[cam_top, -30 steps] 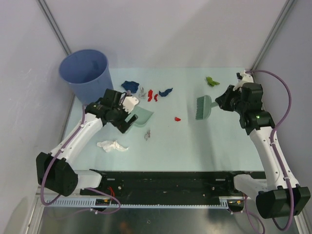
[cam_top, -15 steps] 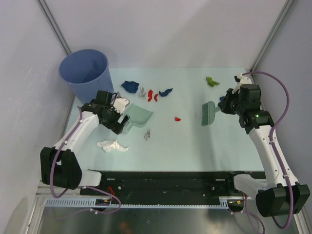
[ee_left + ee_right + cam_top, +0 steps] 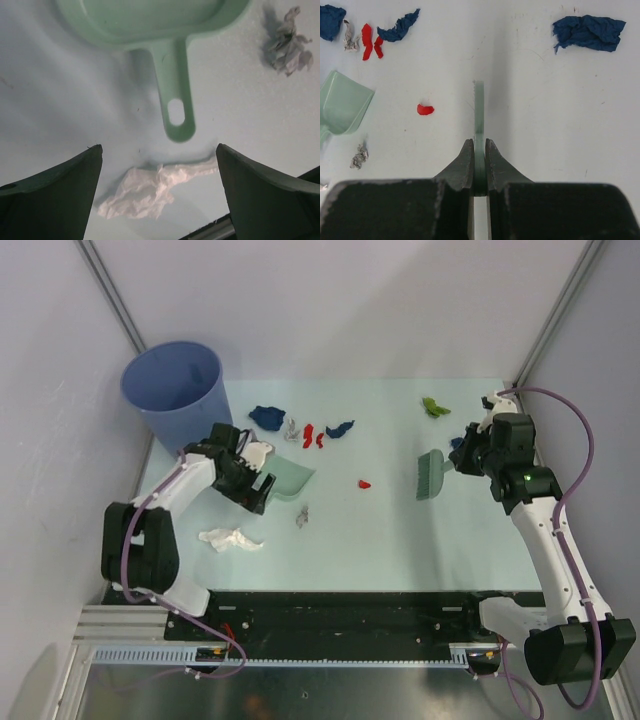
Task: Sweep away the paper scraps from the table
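Note:
Paper scraps lie across the table point(image 3: 400, 530): dark blue point(image 3: 266, 417), red point(image 3: 312, 435) and grey ones at the back, a red bit point(image 3: 364, 483) mid-table, an olive-green one point(image 3: 434, 406) at the back right, and grey point(image 3: 287, 42) and white point(image 3: 150, 192) wads near the front left. My right gripper point(image 3: 479, 142) is shut on the handle of the mint-green brush point(image 3: 432, 473), which hangs edge-on over the right side. My left gripper point(image 3: 158, 147) stands open above the end of the dustpan point(image 3: 290, 480) handle point(image 3: 175, 100), holding nothing.
A blue bucket point(image 3: 178, 390) stands at the back left corner, close behind the left arm. White walls and metal corner rails point(image 3: 110, 290) enclose the table. A black rail point(image 3: 340, 615) runs along the near edge between the arm bases.
The right gripper has carried the brush a little right and nearer, turning it edge-on. The left arm has moved away from the left wall, its gripper staying open by the dustpan handle.

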`<state>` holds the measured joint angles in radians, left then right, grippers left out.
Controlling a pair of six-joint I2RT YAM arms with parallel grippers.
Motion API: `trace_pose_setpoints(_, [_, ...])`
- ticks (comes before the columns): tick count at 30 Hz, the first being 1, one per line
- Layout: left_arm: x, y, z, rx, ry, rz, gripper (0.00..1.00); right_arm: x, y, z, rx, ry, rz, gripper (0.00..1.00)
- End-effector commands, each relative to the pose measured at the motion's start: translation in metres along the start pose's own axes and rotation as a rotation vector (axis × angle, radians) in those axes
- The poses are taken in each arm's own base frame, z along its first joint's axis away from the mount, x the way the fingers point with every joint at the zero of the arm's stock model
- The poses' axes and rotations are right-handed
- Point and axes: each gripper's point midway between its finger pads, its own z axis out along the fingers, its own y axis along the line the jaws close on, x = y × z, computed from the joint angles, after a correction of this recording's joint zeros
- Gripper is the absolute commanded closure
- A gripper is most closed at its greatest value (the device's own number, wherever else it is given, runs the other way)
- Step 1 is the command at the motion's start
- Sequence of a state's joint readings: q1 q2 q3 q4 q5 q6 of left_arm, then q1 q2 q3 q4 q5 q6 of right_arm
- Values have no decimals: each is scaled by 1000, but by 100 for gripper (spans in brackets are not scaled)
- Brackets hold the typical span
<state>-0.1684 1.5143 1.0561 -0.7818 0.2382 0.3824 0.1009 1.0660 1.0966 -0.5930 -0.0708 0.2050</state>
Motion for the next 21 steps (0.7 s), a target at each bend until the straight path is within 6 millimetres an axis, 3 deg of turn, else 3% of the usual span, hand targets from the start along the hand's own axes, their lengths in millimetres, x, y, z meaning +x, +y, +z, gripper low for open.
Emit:
trace_pose_setpoints(1, [-32,-22,11,59,-41,33,2,-23,2,-13,6,-74,-6,100])
trace_pose_setpoints(4, [-34,-24,25,-2,-4,98,2,-22,-4,-17,34,-75,-10,100])
trace_pose_setpoints(6, [-33,-9,34,-69,30,85,3,-23,-5,-22,39,-84,-13,100])
trace_pose_setpoints(10, [-32,-2,46,-87,51,94,4,-25,-5,-28,39,-99,-14,100])
trace_pose_setpoints(13, [-31,-3,58,-63,70,92,13,-25,-7,-28,49,-99,-13,100])
trace_pose_setpoints(16, [-29,-7,65,-31,80,97,37,-26,-7,-28,49,-99,-9,100])
trace_pose_setpoints(17, [-29,-8,65,-25,80,98,51,-25,-7,-28,49,-99,-11,100])
trace_pose_setpoints(18, [-27,-9,65,-18,80,107,59,-26,-7,-29,50,-102,-10,100])
trace_pose_setpoints(19, [-28,-11,63,-11,75,110,78,-27,-7,-30,49,-105,-10,100])
trace_pose_setpoints(21, [-29,-9,56,-31,59,119,100,-30,-5,-33,43,-113,-12,100])
